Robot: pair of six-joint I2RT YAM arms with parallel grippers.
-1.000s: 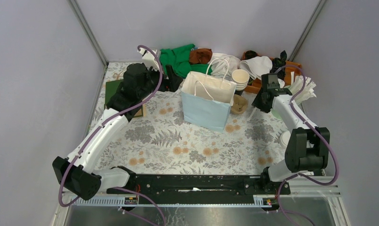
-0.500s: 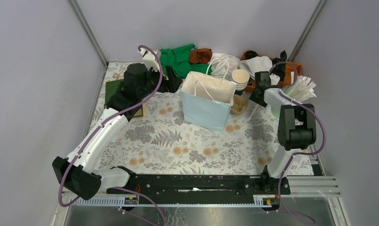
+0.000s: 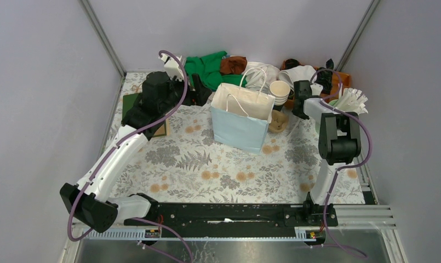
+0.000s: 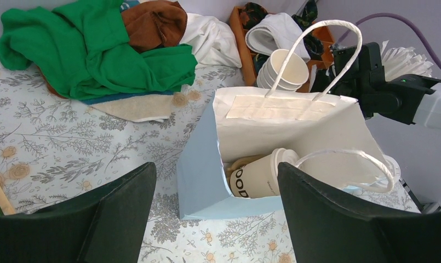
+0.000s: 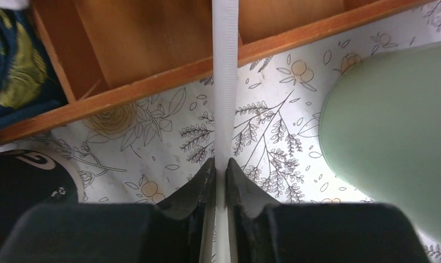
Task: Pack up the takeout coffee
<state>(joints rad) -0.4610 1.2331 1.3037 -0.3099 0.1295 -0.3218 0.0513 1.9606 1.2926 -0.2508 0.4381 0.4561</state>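
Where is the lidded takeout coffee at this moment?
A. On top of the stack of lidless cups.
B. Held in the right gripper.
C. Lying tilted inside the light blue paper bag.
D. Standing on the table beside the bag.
C: the left wrist view shows the takeout coffee lying tilted inside the light blue bag; the right gripper is shut on a thin white strip.

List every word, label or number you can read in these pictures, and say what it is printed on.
"OOD": on the side of the takeout coffee lying in the paper bag; earlier letters hidden.
White marks on a black item, right wrist view: unreadable.
Nothing else legible.
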